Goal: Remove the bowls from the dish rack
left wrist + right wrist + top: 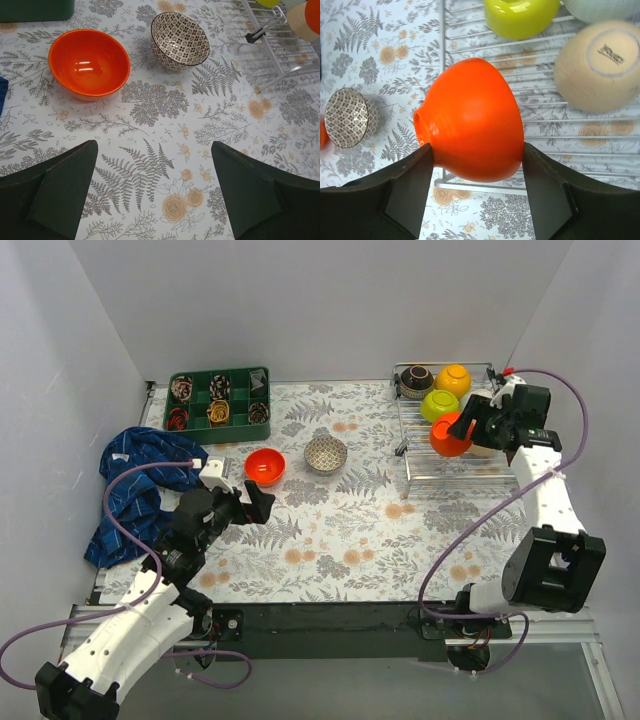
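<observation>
Right fingers [405, 195] pinch a glossy red-orange bowl [470, 120] over the wire dish rack [455, 468]; left fingers [55, 195] spread wide.

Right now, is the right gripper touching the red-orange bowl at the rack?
Touching. Right wrist view: both fingers of the right gripper press against the sides of the red-orange bowl, with no gap.

Right wrist view: lime green bowl [521, 17] cut by the edge at 12 o'clock, pale mint bowl [605, 9] at 1 o'clock. The red-orange bowl [470, 115] clamped in my right gripper [477, 150] hides part of the dish rack [443, 35]. Top view: my wrist covers most of the beige bowl [483, 450].
</observation>
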`<state>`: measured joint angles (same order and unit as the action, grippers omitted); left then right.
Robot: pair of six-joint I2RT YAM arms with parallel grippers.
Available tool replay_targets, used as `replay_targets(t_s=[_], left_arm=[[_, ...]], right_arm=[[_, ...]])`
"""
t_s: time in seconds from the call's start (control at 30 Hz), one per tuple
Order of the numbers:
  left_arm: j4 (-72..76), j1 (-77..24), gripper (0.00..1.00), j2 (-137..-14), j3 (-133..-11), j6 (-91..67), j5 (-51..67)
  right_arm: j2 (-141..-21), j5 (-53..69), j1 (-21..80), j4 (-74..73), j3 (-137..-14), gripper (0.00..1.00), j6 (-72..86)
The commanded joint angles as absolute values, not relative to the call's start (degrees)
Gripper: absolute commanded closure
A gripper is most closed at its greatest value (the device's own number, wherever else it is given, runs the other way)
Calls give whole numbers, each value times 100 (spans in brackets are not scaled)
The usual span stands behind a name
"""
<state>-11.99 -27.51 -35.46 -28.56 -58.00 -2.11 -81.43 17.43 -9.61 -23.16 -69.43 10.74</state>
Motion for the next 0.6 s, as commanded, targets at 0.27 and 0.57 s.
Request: replay_targets(t_s=[0.27, 0.57], left_arm=[[-1748, -2751, 2, -4332, -3488, -6433, 281], [-2565, -2751, 2, -5782, -4920, -7267, 948]], right_arm=[[-6584, -948, 2362, -1697, -6857, 99, -1394], [-6328, -3197, 5219, -128, -5487, 99, -3162]])
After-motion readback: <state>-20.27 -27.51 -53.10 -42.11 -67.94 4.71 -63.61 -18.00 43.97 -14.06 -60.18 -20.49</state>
